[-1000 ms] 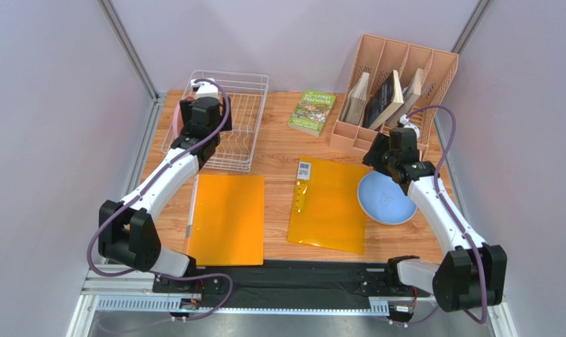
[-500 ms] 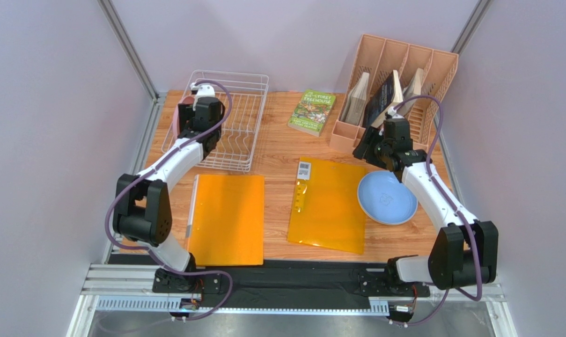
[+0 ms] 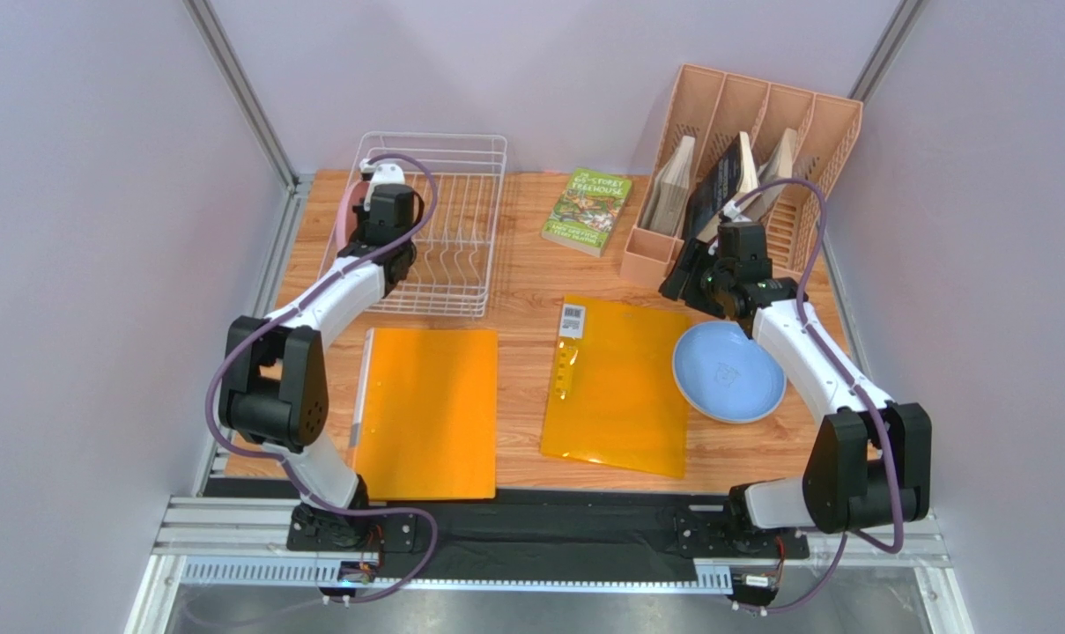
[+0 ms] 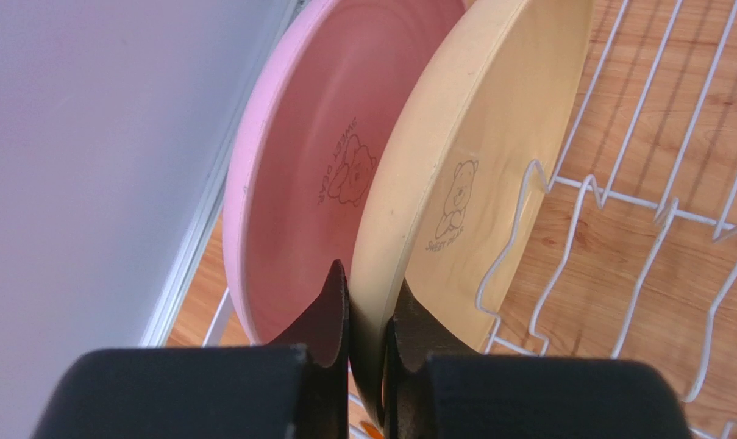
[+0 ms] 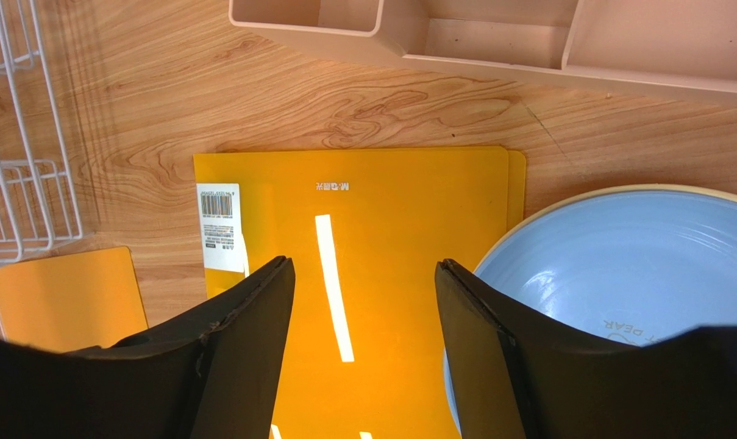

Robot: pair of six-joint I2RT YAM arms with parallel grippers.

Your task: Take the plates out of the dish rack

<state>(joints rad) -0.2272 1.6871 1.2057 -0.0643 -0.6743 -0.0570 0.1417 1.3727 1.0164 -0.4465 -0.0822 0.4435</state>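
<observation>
The left gripper (image 4: 367,306) is pinched tight on the lower rim of a cream-yellow plate (image 4: 477,165), which stands on edge in the dish rack (image 4: 619,197) just beside the pink plate (image 4: 312,174). The right gripper (image 5: 363,274) hangs partly open and empty over the orange folder (image 5: 381,238) — the blue plate (image 5: 637,265) lies flat beside it, overlapping the folder's edge.

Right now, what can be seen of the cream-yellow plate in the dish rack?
The cream-yellow plate is round and matte, with a small bear mark at its centre. It stands on edge, tilted, in the white wire dish rack, next to the pink plate. The left gripper pinches its near rim between closed jaws.
</observation>
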